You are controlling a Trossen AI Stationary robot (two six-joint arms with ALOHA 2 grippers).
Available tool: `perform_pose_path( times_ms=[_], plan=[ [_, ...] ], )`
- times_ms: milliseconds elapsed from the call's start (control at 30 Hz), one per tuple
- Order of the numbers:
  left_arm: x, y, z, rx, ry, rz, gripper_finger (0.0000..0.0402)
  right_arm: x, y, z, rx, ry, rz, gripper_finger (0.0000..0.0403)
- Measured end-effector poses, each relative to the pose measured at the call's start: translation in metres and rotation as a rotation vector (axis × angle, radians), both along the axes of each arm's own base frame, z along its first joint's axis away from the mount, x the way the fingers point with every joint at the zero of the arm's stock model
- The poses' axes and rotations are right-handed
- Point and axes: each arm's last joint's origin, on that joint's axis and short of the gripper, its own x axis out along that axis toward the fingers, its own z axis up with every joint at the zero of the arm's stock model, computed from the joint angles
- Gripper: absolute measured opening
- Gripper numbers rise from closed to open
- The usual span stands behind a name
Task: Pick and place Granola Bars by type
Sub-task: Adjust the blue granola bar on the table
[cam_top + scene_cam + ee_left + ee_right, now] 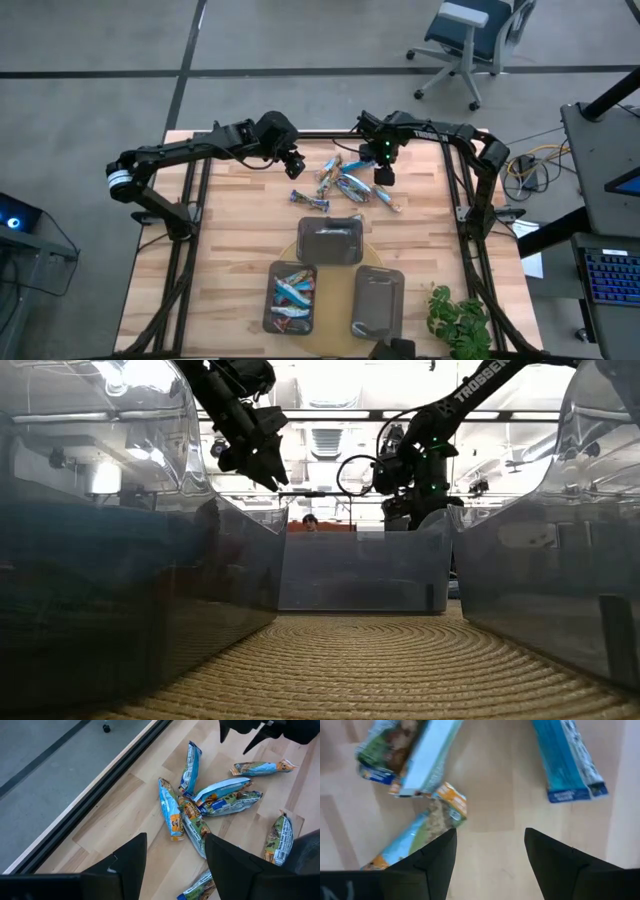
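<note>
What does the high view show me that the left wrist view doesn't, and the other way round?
Only the high view: three dark trays, one already holding bars, a potted plant, and the left gripper and right gripper, both open and empty.

Only the left wrist view: wrapper detail, with bars overlapping in a fan and one lying apart.

Both: the loose pile of granola bars on the wooden table.

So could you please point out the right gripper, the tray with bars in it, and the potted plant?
right gripper point(384, 177), high view, between its fingertips.
tray with bars point(272, 298), high view, on its left rim.
potted plant point(458, 322), high view, on its leaves.
</note>
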Motion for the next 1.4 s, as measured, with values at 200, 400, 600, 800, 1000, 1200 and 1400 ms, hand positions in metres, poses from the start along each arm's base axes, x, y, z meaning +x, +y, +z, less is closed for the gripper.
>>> perform_pose_path(
  times_ms=[200, 400, 600, 800, 1000, 1200, 1400],
  plan=[
    [0.000, 0.000, 0.000, 0.005, 0.000, -0.004, 0.0183, 0.004, 0.000, 0.002, -0.010, -0.037, 0.062, 0.0226],
    [0.000, 0.000, 0.000, 0.005, 0.000, -0.004, 0.0183, 0.009, -0.005, 0.009, -0.064, -0.078, 0.128, 0.0226],
    [0.000, 0.000, 0.000, 0.000, -0.003, 0.001, 0.0183, 0.010, -0.016, 0.022, -0.157, -0.084, 0.195, 0.0226],
    [0.000, 0.000, 0.000, -0.005, -0.006, 0.006, 0.0183, -0.002, -0.025, 0.027, -0.033, -0.180, 0.030, 0.0226],
    [0.000, 0.000, 0.000, -0.005, -0.007, 0.006, 0.0183, -0.011, -0.018, 0.037, 0.011, -0.155, -0.095, 0.0226],
    [0.000, 0.000, 0.000, -0.009, -0.012, 0.011, 0.0183, -0.027, 0.002, 0.045, 0.068, -0.280, -0.161, 0.0226],
    [0.001, 0.000, 0.001, -0.016, -0.024, 0.022, 0.0183, -0.048, 0.021, 0.038, -0.038, -0.493, -0.304, 0.0226]
  ],
)
